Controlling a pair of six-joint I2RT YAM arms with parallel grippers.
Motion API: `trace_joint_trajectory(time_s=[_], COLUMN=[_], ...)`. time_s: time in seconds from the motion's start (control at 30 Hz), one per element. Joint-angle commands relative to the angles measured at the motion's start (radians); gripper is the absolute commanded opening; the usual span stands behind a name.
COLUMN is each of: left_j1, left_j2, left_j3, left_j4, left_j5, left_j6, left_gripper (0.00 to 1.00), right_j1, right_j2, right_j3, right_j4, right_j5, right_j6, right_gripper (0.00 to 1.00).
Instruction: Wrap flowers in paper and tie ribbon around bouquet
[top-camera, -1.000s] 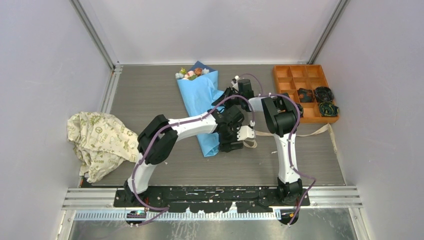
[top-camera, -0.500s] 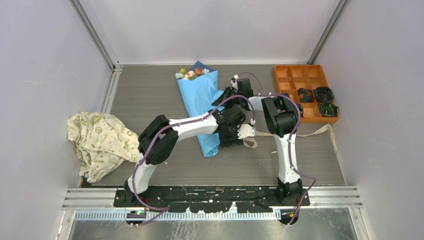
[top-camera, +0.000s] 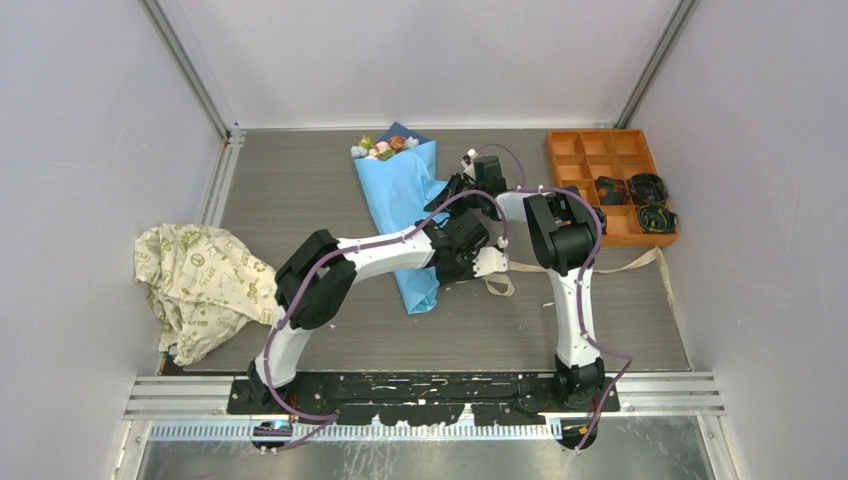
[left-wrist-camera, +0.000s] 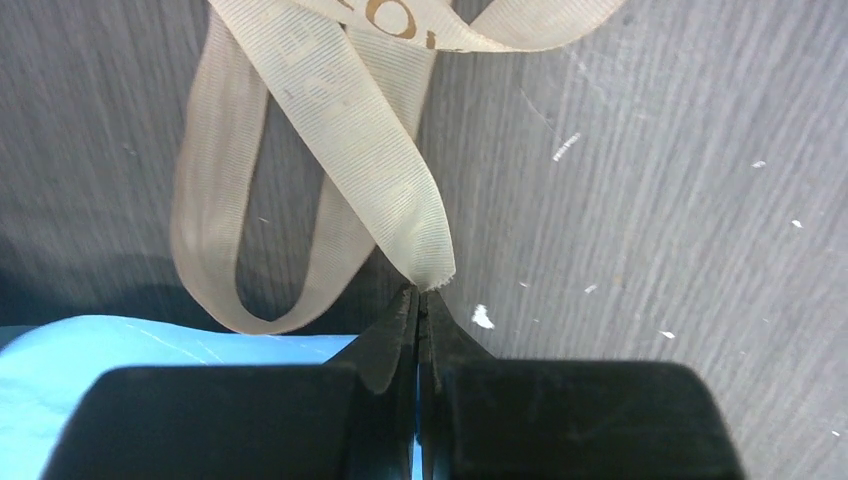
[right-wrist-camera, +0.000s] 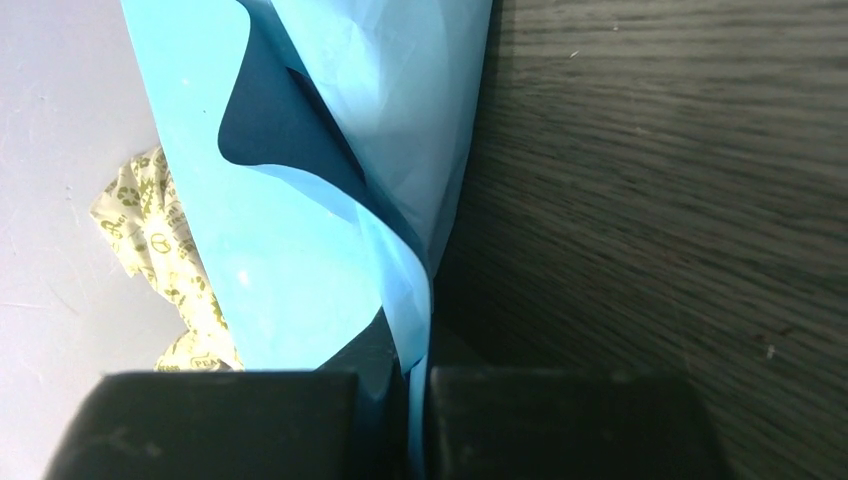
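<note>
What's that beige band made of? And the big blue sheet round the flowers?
The flat beige ribbon looks like woven fabric: fine ribs cross it, matte, and it loops limply. The light blue wrapping sheet looks like thin paper, perhaps slightly glossy: it creases, curls at the edge, and shows a darker blue back.

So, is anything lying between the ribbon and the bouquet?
Nothing visible: the ribbon loops on bare table right beside the bouquet, with the left gripper shut at the ribbon's end.
</note>
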Motion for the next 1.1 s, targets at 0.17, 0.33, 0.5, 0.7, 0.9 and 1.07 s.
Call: trace_joint_trajectory(time_s=[0.17,0.33,0.5,0.7,0.9,1.07], left_j1=[-0.049,-0.074,-0.071,-0.071,-0.068,-0.029], left_j2=[-0.218,-0.333,-0.465,-0.496,-0.325,-0.093], left_j3=[-0.066,-0.166,-0.338,-0.322,-0.102,0.118], left_j4=[-0.15,-0.317,-0.447,-0.278,0.012,-0.005], left_j5=[0.214,0.326,0.318,0.252,0.227,0.202], left_j6=[-0.082,-0.085,-0.038,-0.097,0.048,0.307], left_gripper=[0.0,0.0,0.0,0.2,0.56,0.59], right_j1=[0.004,0.004,0.007,0.01,0.01,0.008], right_j2=[-0.063,-0.089,-0.112,-0.114,-0.067,-0.047], right_j3=[0.036,0.066,0.113,0.127,0.222,0.259], right_j4=[-0.148,-0.213,-0.303,-0.315,-0.395,-0.436], right_j5=[0.073,0.106,0.139,0.163,0.107,0.05], right_j6=[-0.072,-0.068,-0.073,-0.072,-0.14,-0.253], right_gripper=[0.01,0.01,0.01,0.01,0.01,0.01])
